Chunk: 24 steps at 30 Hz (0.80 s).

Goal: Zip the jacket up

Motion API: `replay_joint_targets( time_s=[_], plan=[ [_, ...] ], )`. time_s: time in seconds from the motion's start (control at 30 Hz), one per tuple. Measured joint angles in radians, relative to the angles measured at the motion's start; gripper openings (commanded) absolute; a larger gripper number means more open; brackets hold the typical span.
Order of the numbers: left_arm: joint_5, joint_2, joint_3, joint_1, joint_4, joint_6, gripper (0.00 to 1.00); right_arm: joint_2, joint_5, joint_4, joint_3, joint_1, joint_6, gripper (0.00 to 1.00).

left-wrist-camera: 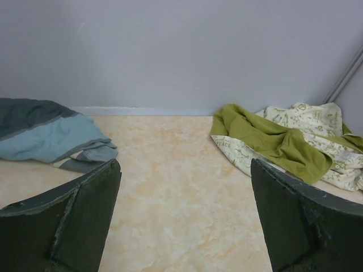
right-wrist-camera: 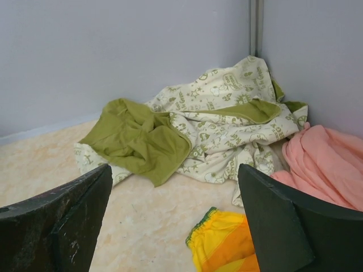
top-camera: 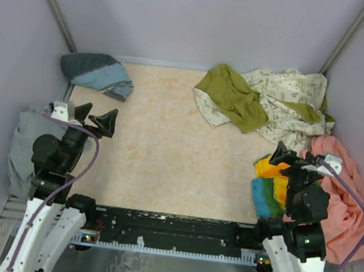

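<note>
The cream jacket [top-camera: 275,104] with olive motifs lies crumpled at the table's far right corner, its olive lining [top-camera: 230,95] turned outward on the left. It shows in the left wrist view [left-wrist-camera: 295,139] and the right wrist view [right-wrist-camera: 215,130]. Its zipper is not clearly visible. My left gripper [top-camera: 97,120] is open and empty at the near left, far from the jacket. My right gripper [top-camera: 296,156] is open and empty at the near right, just in front of the jacket.
A blue-grey garment [top-camera: 97,72] lies at the far left. A grey sweatshirt [top-camera: 24,146] hangs by the left arm. A peach-pink garment [top-camera: 347,196] lies along the right wall. A yellow, green and blue cloth [top-camera: 269,183] sits under the right gripper.
</note>
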Motion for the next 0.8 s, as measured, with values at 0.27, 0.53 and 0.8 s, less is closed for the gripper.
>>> replay_joint_targets(
  time_s=[0.27, 0.53, 0.8],
  plan=[
    [-0.02, 0.024, -0.002, 0.0, 0.0, 0.001, 1.0, 0.169, -0.072, 0.0, 0.043, -0.003, 0.047, 0.92],
    [-0.021, 0.031, -0.003, 0.0, 0.0, 0.001, 1.0, 0.631, -0.159, 0.127, 0.16, -0.005, 0.034, 0.95],
    [-0.018, 0.038, -0.004, 0.002, 0.0, 0.002, 1.0, 1.057, -0.109, 0.193, 0.28, -0.006, -0.034, 0.95]
  ],
)
